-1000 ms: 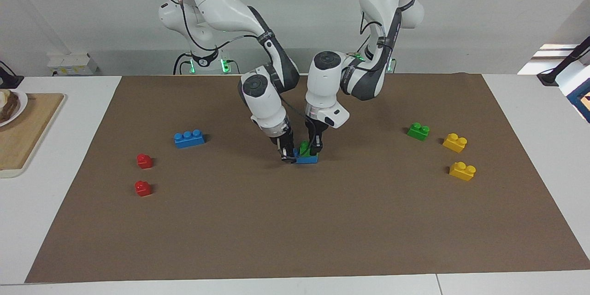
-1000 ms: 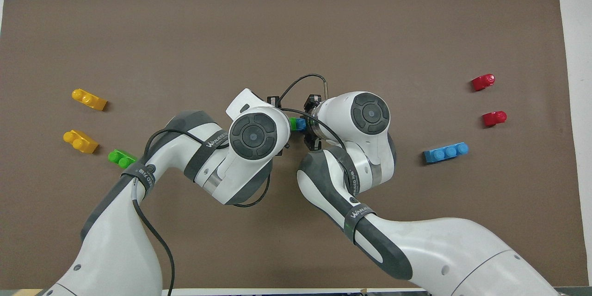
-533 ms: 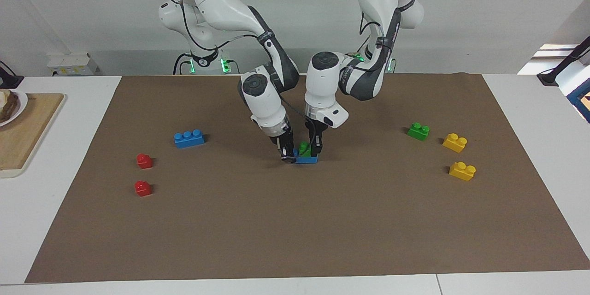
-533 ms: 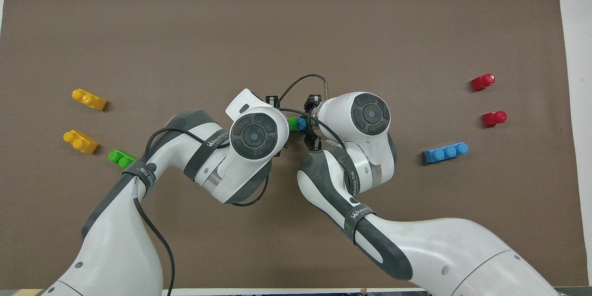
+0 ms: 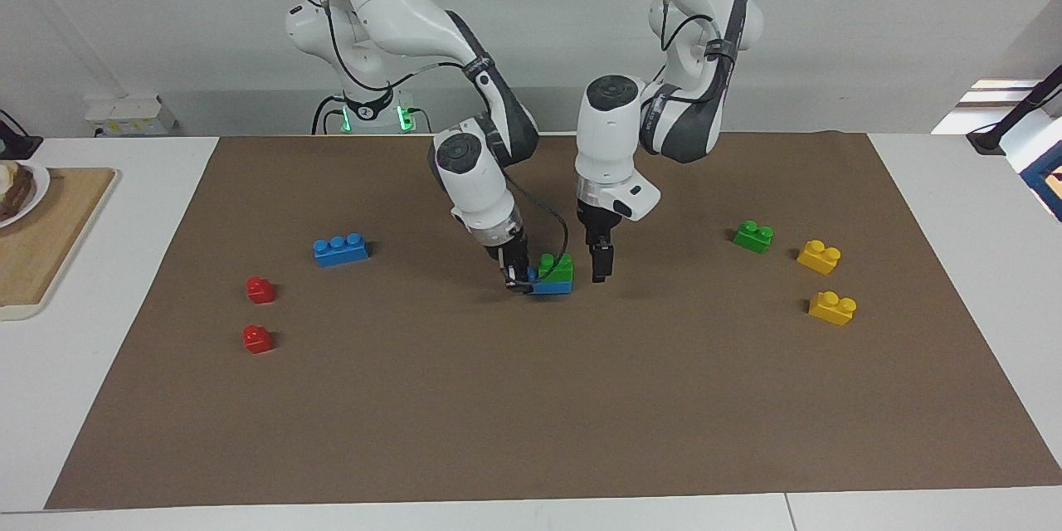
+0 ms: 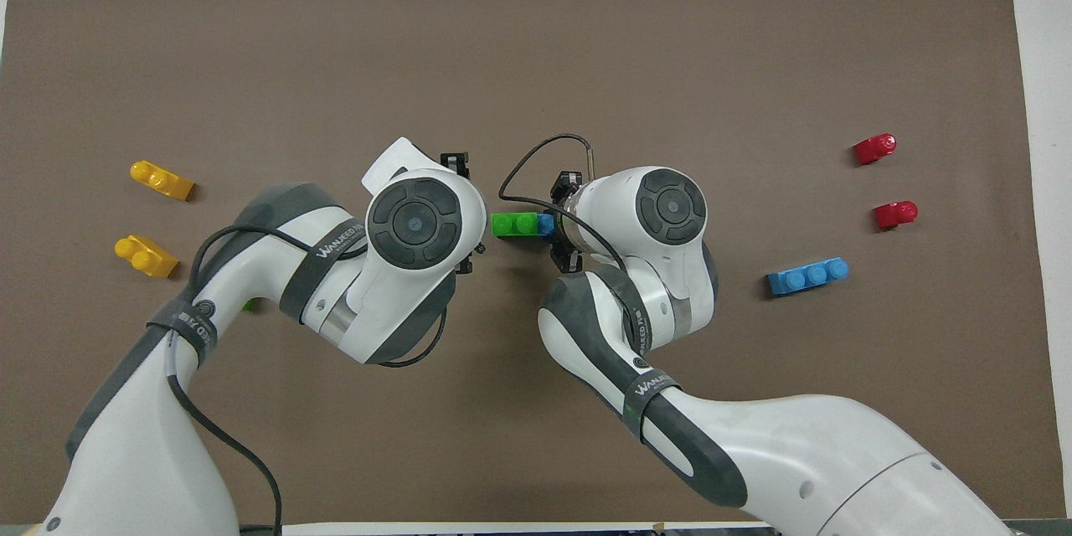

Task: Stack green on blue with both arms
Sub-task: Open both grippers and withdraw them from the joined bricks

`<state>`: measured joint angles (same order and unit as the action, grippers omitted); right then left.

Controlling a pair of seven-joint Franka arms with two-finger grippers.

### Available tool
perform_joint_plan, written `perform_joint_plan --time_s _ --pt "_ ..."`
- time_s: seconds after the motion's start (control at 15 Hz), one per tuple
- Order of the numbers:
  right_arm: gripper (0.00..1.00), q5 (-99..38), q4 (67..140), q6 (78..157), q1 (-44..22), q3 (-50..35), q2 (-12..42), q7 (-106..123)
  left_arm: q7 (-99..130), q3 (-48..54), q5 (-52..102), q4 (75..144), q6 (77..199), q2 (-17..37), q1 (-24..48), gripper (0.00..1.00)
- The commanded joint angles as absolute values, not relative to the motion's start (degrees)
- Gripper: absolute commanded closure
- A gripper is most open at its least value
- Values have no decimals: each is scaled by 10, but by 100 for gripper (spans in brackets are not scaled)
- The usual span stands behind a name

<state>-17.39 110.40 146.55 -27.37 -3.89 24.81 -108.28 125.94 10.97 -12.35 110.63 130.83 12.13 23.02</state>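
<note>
Nearest the robots, a spare green brick (image 5: 753,236) lies toward the left arm's end of the mat (image 5: 531,415). Mid-mat, the green (image 5: 556,267) sits stacked on the blue (image 5: 552,287). At the blue's end, the right gripper (image 5: 518,278) is low; whether it pinches, I cannot tell. Just beside the stack hangs the left gripper (image 5: 599,265), fingers spread, holding nothing.

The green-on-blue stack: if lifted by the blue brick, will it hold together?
Probably. The green brick sits level on the blue brick, so likely pressed on. Both look rigid, light plastic. Green covers one end only, so the stack may tilt.
</note>
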Motion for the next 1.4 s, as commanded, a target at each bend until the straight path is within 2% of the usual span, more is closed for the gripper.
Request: perform_joint_plan --time_s 0.0,0.2,0.33,0.6,0.93,1.33 --pt "0 -186 1116 1484 -266 -40 257 -1071 1185 113 -132 1114 1273 91 198 0" --pt "0 -187 1116 1482 -258 -40 255 -1066 1098 112 -131 1112 1252 74 155 0" --pt "0 -185 1116 1466 -225 -40 244 -1059 1027 113 -127 1112 1242 70 127 0" --pt "0 -185 1076 1349 -149 -40 214 -959 836 112 -127 1107 1233 62 68 0" --pt "0 -172 1056 1271 -81 -34 159 -680 548 109 -119 1101 1198 41 1 0" --pt "0 -64 1027 1162 -26 -34 69 -368 194 105 -41 1070 1123 8 -79 0"
